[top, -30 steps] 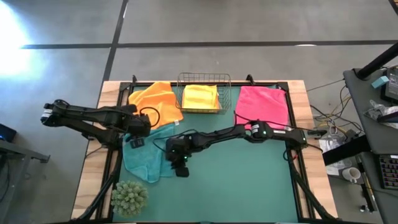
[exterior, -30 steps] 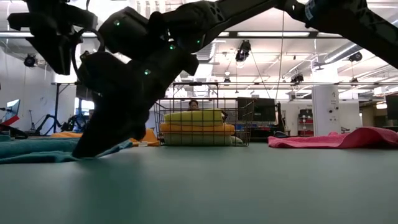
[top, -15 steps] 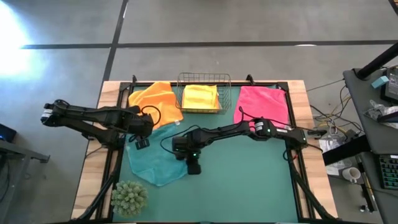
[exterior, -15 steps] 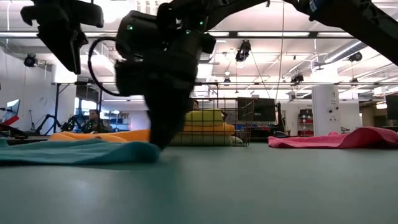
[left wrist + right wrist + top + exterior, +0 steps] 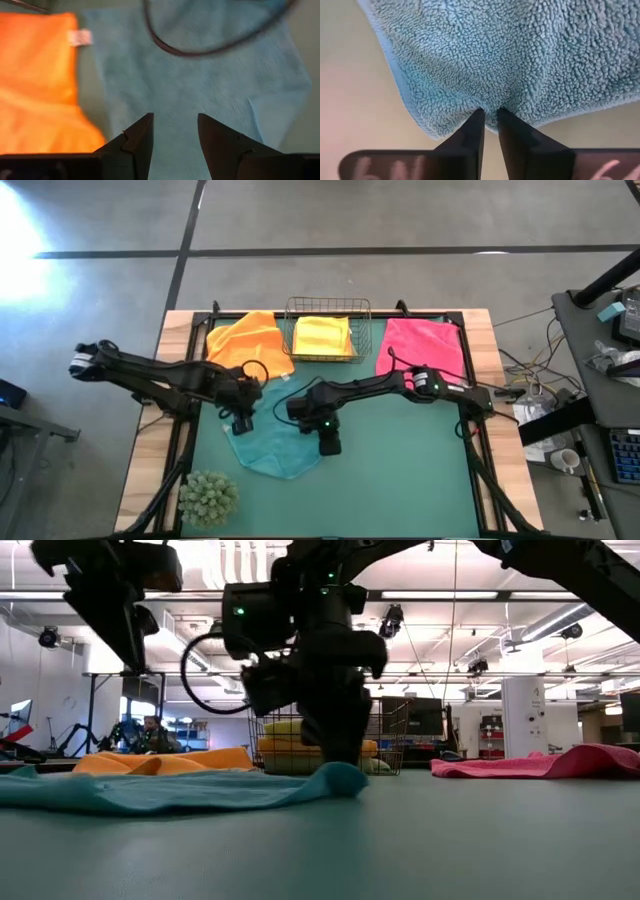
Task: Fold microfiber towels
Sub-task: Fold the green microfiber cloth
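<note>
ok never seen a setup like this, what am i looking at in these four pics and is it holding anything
It is a robot with two dark arms working at a table, each ending in a two-finger pincer. One picture looks straight down on the table, one looks level across it, and two come from cameras on the arms' wrists. On the green mat lie a teal towel, an orange towel and a pink towel; a wire basket holds a yellow towel, and a spiky plant ball sits at one corner. The right pincer is pinching the teal towel's edge. The left pincer hangs open above the same towel, holding nothing.
</note>
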`<state>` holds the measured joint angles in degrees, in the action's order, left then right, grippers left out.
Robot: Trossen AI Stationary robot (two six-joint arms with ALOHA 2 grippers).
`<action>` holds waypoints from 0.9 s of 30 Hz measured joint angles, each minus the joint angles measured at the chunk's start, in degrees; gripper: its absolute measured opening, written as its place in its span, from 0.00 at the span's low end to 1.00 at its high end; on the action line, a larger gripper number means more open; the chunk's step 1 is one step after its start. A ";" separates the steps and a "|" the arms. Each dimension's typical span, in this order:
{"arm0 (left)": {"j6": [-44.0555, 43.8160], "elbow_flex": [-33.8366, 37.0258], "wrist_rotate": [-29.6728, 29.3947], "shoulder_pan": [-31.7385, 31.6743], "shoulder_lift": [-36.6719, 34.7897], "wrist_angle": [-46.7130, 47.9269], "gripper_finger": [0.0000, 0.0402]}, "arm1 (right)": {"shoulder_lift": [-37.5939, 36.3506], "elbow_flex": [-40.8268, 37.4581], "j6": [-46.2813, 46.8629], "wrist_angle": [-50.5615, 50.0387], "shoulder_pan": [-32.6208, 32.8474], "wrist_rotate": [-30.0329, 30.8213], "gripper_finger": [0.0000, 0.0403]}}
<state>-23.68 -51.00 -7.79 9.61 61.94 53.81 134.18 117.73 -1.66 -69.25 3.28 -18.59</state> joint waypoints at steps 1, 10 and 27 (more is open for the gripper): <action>0.00 0.54 0.84 0.41 0.44 -0.87 0.34 | -0.56 -0.69 0.10 -0.35 -0.01 0.16 0.11; -0.94 1.90 1.50 4.19 3.78 -6.98 0.34 | -8.28 -12.68 -0.14 0.64 -0.05 1.67 0.04; 2.96 1.28 7.15 5.90 17.90 -26.65 0.34 | -35.53 -37.80 7.11 19.15 0.06 0.87 0.03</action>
<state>-20.72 -49.72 -0.64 15.51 79.84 27.16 98.65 79.92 5.45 -50.11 3.33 -17.72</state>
